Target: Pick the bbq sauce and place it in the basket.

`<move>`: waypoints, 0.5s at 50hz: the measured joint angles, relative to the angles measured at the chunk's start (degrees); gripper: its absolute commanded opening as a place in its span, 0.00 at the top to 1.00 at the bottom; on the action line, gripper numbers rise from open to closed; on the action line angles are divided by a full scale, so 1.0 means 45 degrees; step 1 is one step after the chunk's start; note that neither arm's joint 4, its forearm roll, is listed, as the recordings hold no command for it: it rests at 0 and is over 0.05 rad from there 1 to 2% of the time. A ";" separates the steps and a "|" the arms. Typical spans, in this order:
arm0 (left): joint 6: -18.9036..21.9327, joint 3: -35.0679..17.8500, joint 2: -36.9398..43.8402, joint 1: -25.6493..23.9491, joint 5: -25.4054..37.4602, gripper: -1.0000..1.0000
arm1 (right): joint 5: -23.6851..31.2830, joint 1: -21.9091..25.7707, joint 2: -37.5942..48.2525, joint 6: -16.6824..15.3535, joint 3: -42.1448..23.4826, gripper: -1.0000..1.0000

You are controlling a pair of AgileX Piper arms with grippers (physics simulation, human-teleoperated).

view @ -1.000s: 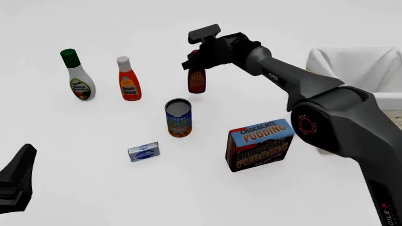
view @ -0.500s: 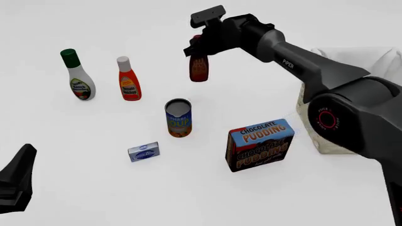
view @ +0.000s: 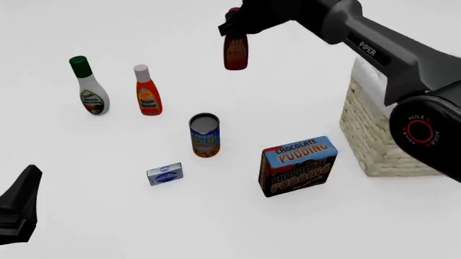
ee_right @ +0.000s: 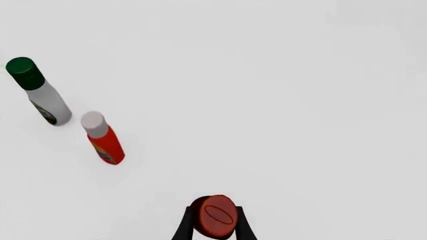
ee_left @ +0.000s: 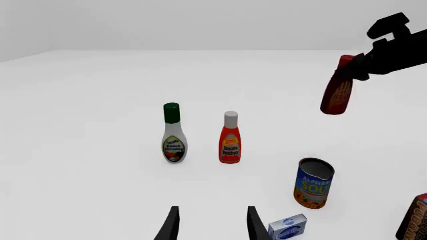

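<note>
R gripper (ee_right: 213,231): we see both fingers (ee_right: 183,231) clamped on the neck of the bbq sauce (view: 236,52), just under its red cap; side-on in the L wrist view the black gripper sits at the bottle top.
Bbq sauce: hangs upright in the air, clear of the table (view: 108,216), nothing touching it but the R fingers. In the front view it's up beyond the soup can (view: 204,135), a bit to the can's right.
Basket (view: 374,135): well to the right of the can, past the pudding box (view: 297,167). We see only its straw side wall; the R arm (view: 389,54) covers the rest, so we can't tell what's inside. Bbq sauce is apart from it, on the can's side of its wall.
L gripper (ee_left: 210,226): fingers apart w/ a bare gap, nothing between them. Low at the near left, well apart from the can.
Soup can: upright, mid table, our landmark.
Ketchup (view: 147,90): orange-red, white cap, upright, left of the can & farther back.
Dressing (view: 88,86): white, green cap, upright, just left of the ketchup, so farther left of the can.
Small blue box (view: 165,174): lies near side of the can, slightly left, close but not touching.
Pudding box: stands right of the can, nearer us, btw can & basket.
</note>
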 measured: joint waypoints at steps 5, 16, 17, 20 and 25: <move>0.0000 0.0000 0.0000 0.0000 0.0000 0.00 | 0.0327 -0.0080 -0.0306 -0.0115 -0.0225 1.00; 0.0000 0.0000 0.0000 0.0000 0.0000 0.00 | 0.1026 -0.0329 -0.0996 -0.0362 -0.0654 1.00; 0.0000 0.0000 0.0000 0.0000 0.0000 0.00 | 0.1080 -0.0353 -0.1063 -0.0385 -0.0673 1.00; 0.0000 0.0000 0.0000 0.0000 0.0000 0.00 | 0.1240 -0.0423 -0.1258 -0.0445 -0.0737 1.00; 0.0000 0.0000 0.0000 0.0000 0.0000 0.00 | 0.1473 -0.0548 -0.1672 -0.0552 -0.0722 1.00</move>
